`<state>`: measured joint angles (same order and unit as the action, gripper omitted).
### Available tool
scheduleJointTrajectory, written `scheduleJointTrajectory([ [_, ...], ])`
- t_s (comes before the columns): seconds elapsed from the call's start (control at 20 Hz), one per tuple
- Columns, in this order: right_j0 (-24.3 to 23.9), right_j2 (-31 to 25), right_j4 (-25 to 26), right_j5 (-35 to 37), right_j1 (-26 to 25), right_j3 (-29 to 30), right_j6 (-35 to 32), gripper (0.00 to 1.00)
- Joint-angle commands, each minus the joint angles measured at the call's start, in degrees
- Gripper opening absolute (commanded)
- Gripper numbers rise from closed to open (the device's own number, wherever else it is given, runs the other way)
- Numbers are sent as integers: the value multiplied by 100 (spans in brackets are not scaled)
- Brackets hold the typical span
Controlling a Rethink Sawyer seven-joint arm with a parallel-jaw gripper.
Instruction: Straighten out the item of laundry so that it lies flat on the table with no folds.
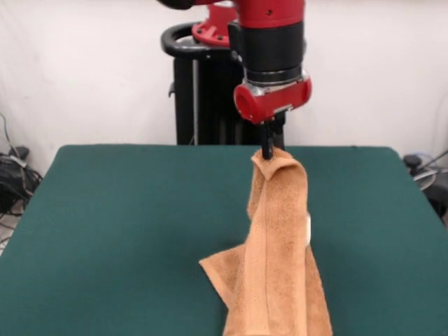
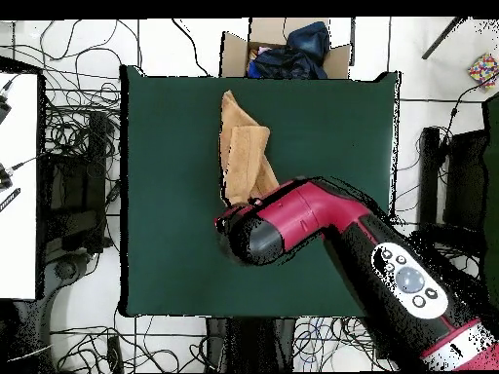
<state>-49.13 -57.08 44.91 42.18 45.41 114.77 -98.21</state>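
The light orange-tan terry towel (image 1: 278, 245) hangs in a long folded drape from my gripper (image 1: 268, 148), which is shut on its top corner. Its lower part trails on the dark green table (image 1: 119, 224) at the front edge, with one corner spread to the left. A small white tag (image 1: 308, 231) shows on the towel's right side. In the overhead view the towel (image 2: 242, 151) runs as a narrow strip from the table's far edge toward the arm's head (image 2: 263, 229), which hides the gripper.
The black pedestal (image 1: 203, 91) stands behind the table. A cardboard box with dark clothes (image 2: 287, 54) sits past the table's far edge in the overhead view. Cables (image 2: 68, 146) and white furniture lie around the table.
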Motion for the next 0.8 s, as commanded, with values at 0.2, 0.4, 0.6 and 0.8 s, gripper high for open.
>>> scheduleJointTrajectory([
  [0.2, 748, 1190, -1065, -644, 1156, 1473, -2372, 0],
  [0.4, 1071, 1539, -1250, -1043, 1197, 1704, -2575, 0],
  [0.6, 1417, 1829, -1461, -1197, 1478, 1861, -2656, 0],
  [0.8, 1718, 2194, -1498, -1433, 1405, 1894, -2692, 0],
])
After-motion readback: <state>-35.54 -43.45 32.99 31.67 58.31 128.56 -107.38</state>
